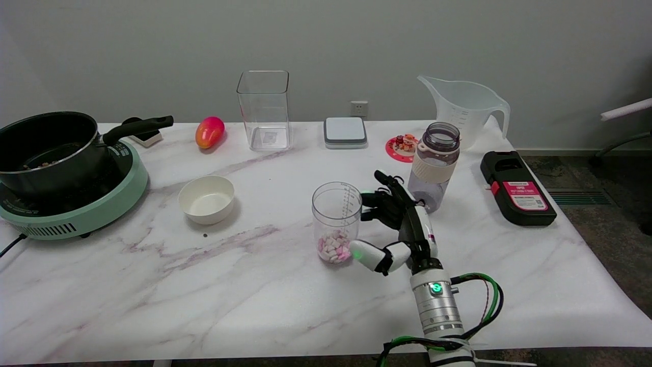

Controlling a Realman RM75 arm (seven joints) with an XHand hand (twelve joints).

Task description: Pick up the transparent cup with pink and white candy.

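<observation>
We count one transparent cup point(336, 223) holding pink and white candy point(334, 247) near the middle of the table, one right hand point(392, 224) just to its right, and one clear bottle point(435, 165) a little farther off on the right. At the far edge we count one tall square container point(264, 109), one white scale point(345, 132), one measuring jug point(466, 105), one round pink coaster point(402, 147) and one red-yellow mango point(209, 131). On the left we count one black pot point(48, 148) on one green cooker point(76, 204) and one white bowl point(206, 199), and at the right one black box point(517, 187).
</observation>
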